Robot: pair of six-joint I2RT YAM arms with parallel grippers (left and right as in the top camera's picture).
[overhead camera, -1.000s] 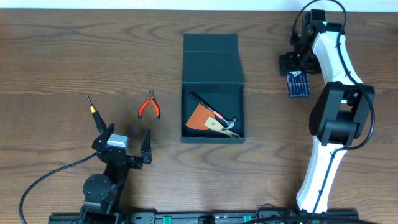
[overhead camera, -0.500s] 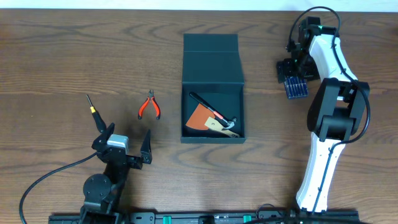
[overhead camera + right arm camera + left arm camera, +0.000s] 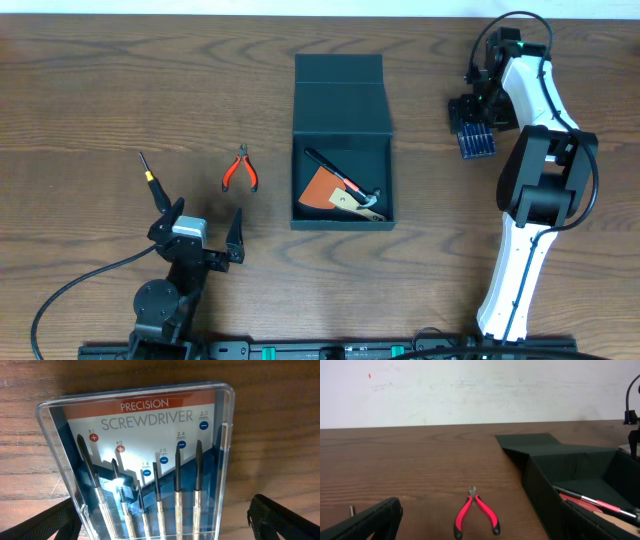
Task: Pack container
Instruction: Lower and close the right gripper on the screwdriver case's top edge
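The container point(image 3: 341, 140) sits open at the middle of the worktop, its flap lid laid back flat toward the far edge, exactly where it was a second ago. It holds an orange-brown pad point(image 3: 320, 188), a small hammer point(image 3: 362, 202) and a flat beige tool point(image 3: 335, 172). The right gripper point(image 3: 470, 110), near the far right corner, has shifted a little toward the near edge since then. Its fingers stand wide apart on either side of a clear case of precision screwdrivers point(image 3: 145, 455) that lies flat on the wood, and they do not clamp it. The case shows slightly closer to the container than before. The left gripper point(image 3: 205, 212) has not moved from the near left area, fingers spread and empty. The red-handled pliers point(image 3: 240, 170) lie unchanged between it and the container, and a yellow-collared screwdriver lies unchanged just beyond its left finger.
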